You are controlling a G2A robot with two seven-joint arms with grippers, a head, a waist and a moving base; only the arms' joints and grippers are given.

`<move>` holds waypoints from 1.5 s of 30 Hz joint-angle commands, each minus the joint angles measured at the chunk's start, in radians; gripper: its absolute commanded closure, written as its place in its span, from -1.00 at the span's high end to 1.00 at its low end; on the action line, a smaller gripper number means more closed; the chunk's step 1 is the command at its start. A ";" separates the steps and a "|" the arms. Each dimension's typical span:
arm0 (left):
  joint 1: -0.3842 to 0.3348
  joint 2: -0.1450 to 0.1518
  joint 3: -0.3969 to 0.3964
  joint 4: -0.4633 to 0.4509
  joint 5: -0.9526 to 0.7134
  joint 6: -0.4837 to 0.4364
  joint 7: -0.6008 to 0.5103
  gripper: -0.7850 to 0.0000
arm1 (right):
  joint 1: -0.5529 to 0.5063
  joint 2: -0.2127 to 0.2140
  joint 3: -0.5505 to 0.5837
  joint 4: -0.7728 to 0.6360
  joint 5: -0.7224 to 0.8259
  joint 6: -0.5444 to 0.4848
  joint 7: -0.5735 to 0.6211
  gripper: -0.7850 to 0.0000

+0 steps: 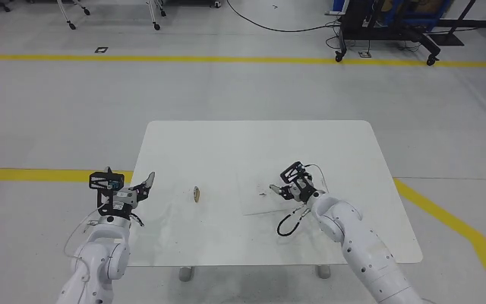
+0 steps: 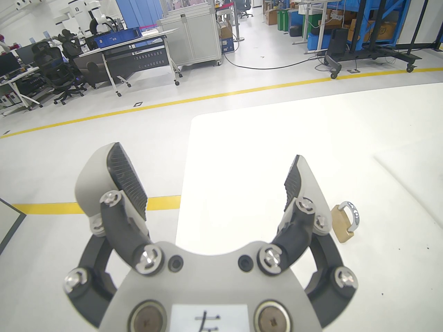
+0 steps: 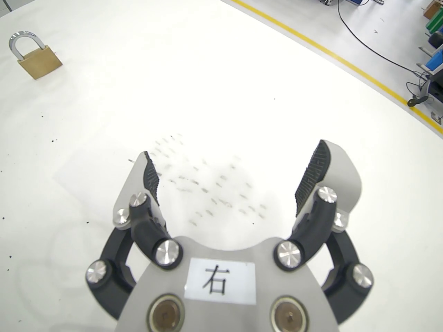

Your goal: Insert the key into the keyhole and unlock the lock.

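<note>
A brass padlock [image 1: 197, 194] with a silver shackle stands upright on the white table [image 1: 228, 144], left of the middle. My left gripper [image 1: 141, 189] hovers at the table's left edge, open and empty; the left wrist view shows the padlock [image 2: 342, 224] just beyond its inner finger. My right gripper [image 1: 276, 190] is right of the middle, low over the table, open with nothing between its fingers. From it the padlock [image 3: 39, 62] stands well off to the side. A thin metal bit [image 3: 130, 160], perhaps the key, pokes out beside one fingertip.
A thin clear sheet [image 1: 262, 207] lies on the table under my right gripper [image 3: 235, 157], marked with dark scuffs [image 3: 214, 188]. Yellow floor lines [image 1: 228, 58] run around the table. Racks and carts stand far behind.
</note>
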 commanded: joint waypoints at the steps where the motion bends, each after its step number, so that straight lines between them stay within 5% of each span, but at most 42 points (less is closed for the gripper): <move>1: 0.000 0.000 0.000 0.000 0.000 0.000 0.000 1.00 | 0.030 0.001 -0.007 0.031 0.036 -0.126 0.007 1.00; 6: 0.000 0.000 0.000 0.000 0.000 0.000 0.000 1.00 | 0.128 0.008 -0.024 0.108 0.104 -0.457 0.033 1.00; 12: 0.000 0.000 0.000 0.000 0.000 0.000 0.000 1.00 | 0.240 0.004 -0.085 0.193 0.087 -0.630 0.102 1.00; 16: 0.000 0.000 0.000 0.000 0.000 0.000 0.000 1.00 | 0.291 -0.004 -0.149 0.223 -0.001 -0.642 0.140 0.94; 19: 0.000 0.000 0.000 0.000 0.000 0.000 0.000 1.00 | 0.317 -0.011 -0.186 0.243 -0.031 -0.650 0.143 0.45; 27: 0.000 0.000 0.000 0.000 0.000 0.000 0.000 1.00 | 0.363 -0.024 -0.237 0.289 -0.052 -0.643 0.132 0.21; 31: 0.000 0.000 0.000 0.000 0.000 0.000 0.000 1.00 | 0.376 -0.026 -0.249 0.295 -0.061 -0.634 0.129 -0.15; 32: 0.000 0.000 0.000 0.000 0.000 0.000 0.000 1.00 | 0.379 -0.026 -0.250 0.296 -0.065 -0.630 0.130 -0.32; 34: 0.000 0.000 0.000 0.000 0.000 0.000 0.000 1.00 | 0.382 -0.026 -0.254 0.294 -0.070 -0.627 0.132 -1.00; 45: 0.000 0.000 0.000 0.000 0.000 0.000 0.000 1.00 | 0.377 -0.019 -0.256 0.261 -0.115 -0.596 0.073 -1.00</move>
